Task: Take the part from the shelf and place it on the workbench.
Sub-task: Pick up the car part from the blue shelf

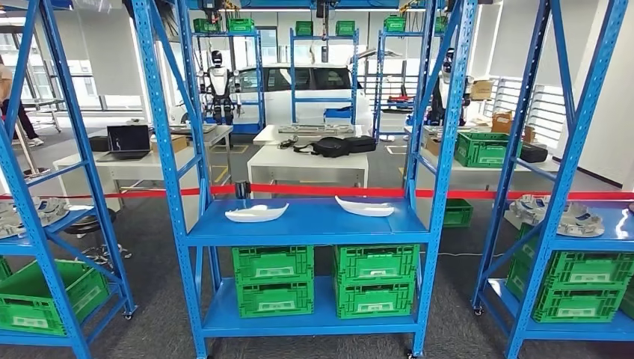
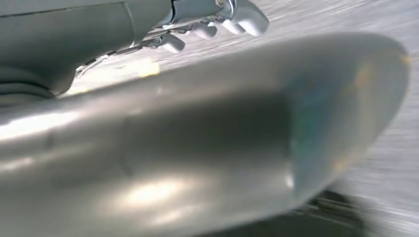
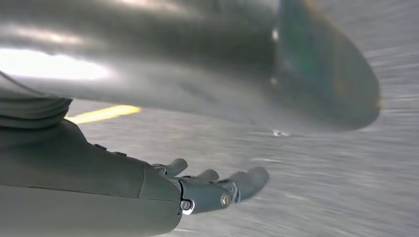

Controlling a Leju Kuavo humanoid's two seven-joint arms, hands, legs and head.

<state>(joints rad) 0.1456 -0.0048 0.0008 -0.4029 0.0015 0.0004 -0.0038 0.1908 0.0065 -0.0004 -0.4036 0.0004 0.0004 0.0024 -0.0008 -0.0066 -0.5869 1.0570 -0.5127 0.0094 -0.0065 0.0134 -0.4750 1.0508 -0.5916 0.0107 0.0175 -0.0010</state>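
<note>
Two white curved parts lie on the middle board of the blue shelf [image 1: 306, 226] in front of me, one on the left [image 1: 256, 213] and one on the right [image 1: 365, 207]. In the left wrist view my left hand [image 2: 212, 24] hangs beside my body over a blurred grey floor, fingers stretched out and holding nothing. My right hand [image 3: 205, 190] hangs the same way in the right wrist view, fingers apart and bare. Both are far from the shelf.
Green crates [image 1: 273, 280] fill the shelf's lower board. Similar blue racks stand at left [image 1: 45, 224] and right [image 1: 576, 224], carrying grey-white parts. A red tape [image 1: 314, 191] runs behind the shelf, with white tables [image 1: 306, 161], a car and another humanoid robot [image 1: 218, 86] beyond. A person [image 1: 7, 90] stands at far left.
</note>
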